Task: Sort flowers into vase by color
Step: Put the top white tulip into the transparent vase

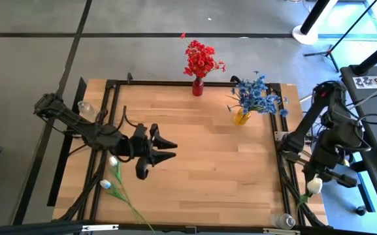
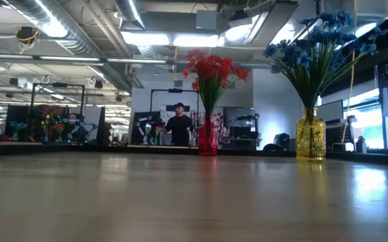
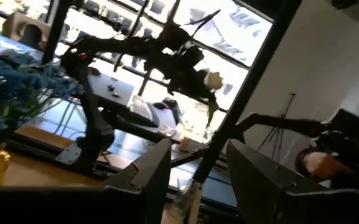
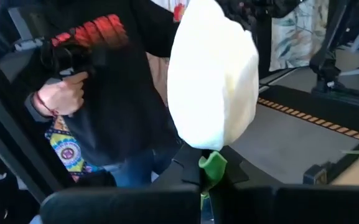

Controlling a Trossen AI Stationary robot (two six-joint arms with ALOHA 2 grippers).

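White flower [image 4: 213, 74] clamped by its stem in right gripper [image 4: 207, 186], off table's [image 1: 201, 143] right edge. Left gripper [image 1: 165, 149] over table with fingers parted, empty; white flowers [image 1: 113, 171] beneath that arm. Red bouquet [image 1: 200, 59], blue bouquet [image 1: 257, 93] in vases at table's far edge.

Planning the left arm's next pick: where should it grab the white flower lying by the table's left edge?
Probably take the flower by its green stem just below the head, from straight above, jaws across it: it lies flat, thin, diagonal, and the head looks soft.
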